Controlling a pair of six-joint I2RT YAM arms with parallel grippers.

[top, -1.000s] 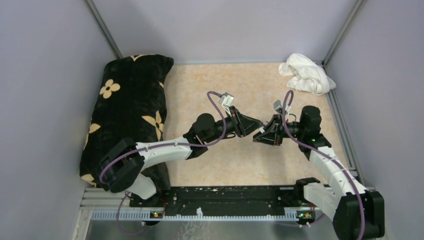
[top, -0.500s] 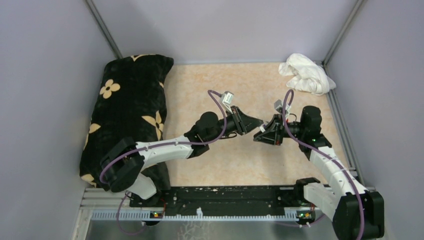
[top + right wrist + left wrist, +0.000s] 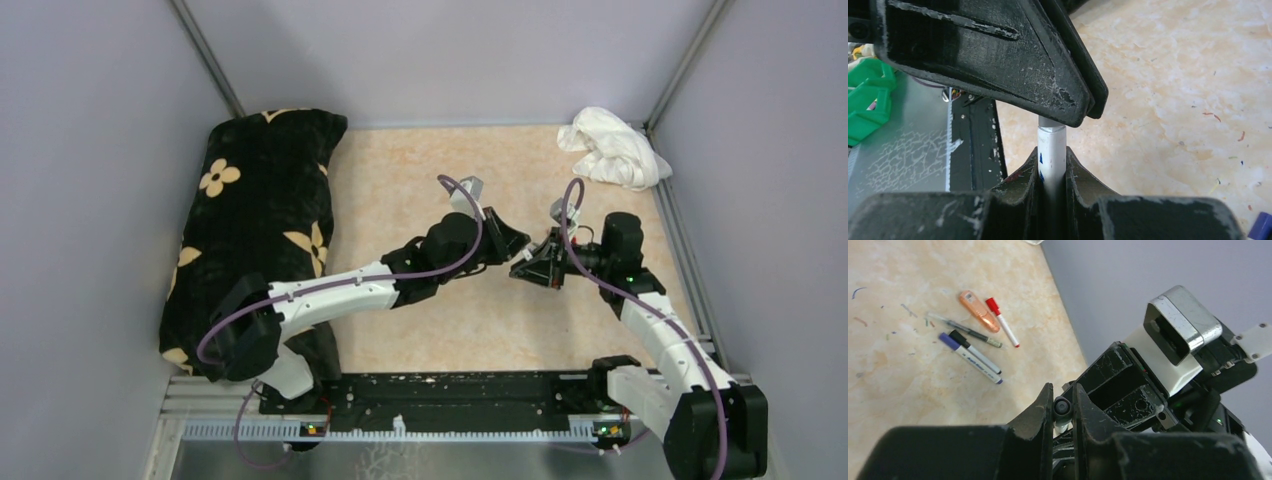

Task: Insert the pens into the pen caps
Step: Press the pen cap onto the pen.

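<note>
In the left wrist view my left gripper (image 3: 1063, 391) is shut on a dark grey pen cap (image 3: 1062, 408), seen end-on between its fingers. A white pen (image 3: 1051, 142) with blue print stands between the fingers of my right gripper (image 3: 1052, 155), which is shut on it. The pen's grey tip end (image 3: 1050, 122) runs up under the left gripper's fingers. Seen from above, the left gripper (image 3: 513, 243) and the right gripper (image 3: 524, 264) meet tip to tip above mid-table. On the table lie an orange highlighter (image 3: 979, 311) and red-capped (image 3: 1002, 322), black-capped (image 3: 974, 351) and blue-capped (image 3: 969, 358) pens.
A black flowered pillow (image 3: 255, 220) lies along the left wall. A crumpled white cloth (image 3: 612, 148) sits in the far right corner. A thin grey-green pen (image 3: 965, 330) lies beside the highlighter. A blue piece (image 3: 1262, 226) shows at the right wrist view's lower right edge.
My left arm has turned its wrist, keeping its gripper against the right gripper's tips. Its fingers have narrowed. The right arm has barely moved.
</note>
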